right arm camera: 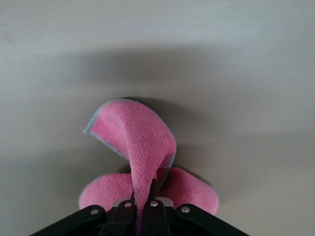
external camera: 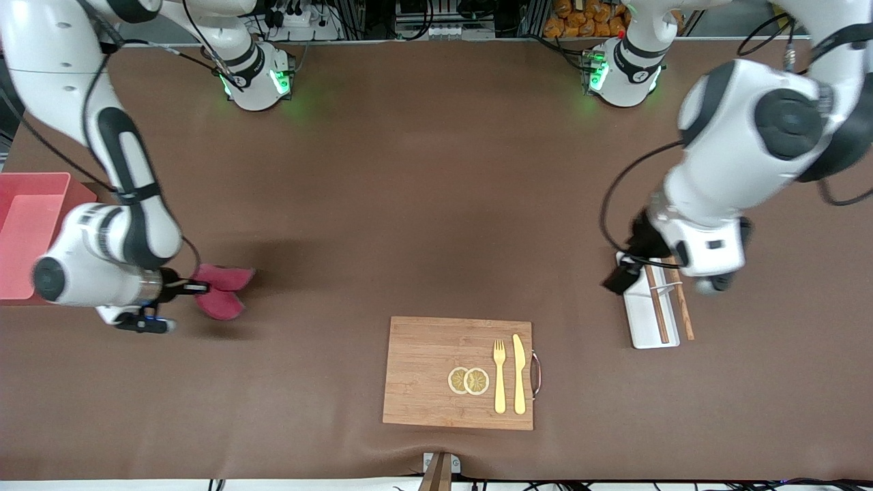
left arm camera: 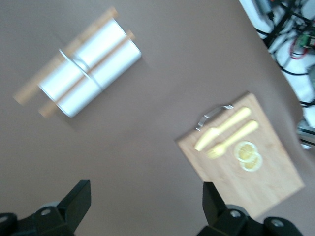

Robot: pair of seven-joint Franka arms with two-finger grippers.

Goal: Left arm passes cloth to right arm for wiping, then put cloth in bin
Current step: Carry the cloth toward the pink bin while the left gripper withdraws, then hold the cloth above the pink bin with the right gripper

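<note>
Front view: R gripper [external camera: 194, 288] pinches cloth [external camera: 222, 292], just beside bin [external camera: 27, 232] toward the board's end; L gripper [external camera: 624, 273] over the tray.
Step (my read): handover seems done; R arm has cloth, so wipe or drop in bin comes next.
How to do it well: keep pinch firm so cloth doesn't slip; carry it over bin wall w/o dragging loose folds on rim; let go only when cloth hangs fully inside bin walls.
R gripper state: fingers pressed tight on a cloth fold, seen clearly in R wrist view [right arm camera: 142, 204].
L gripper state: fingers [left arm camera: 74, 201] spread wide, nothing between; L arm draws back.
Cloth look: magenta-pink, fleecy, soft; thin pale edge trim [right arm camera: 130, 147]; one flap curls up, two lobes bulge either side of the fingers.
Cloth place: nearer the front camera than bin's middle, well apart from board [external camera: 436, 372].
Bin: pale pink tub, straight walls, at the R arm's end of table; looks empty as far as visible.
Risk: floppy flap may catch on bin wall.
</note>
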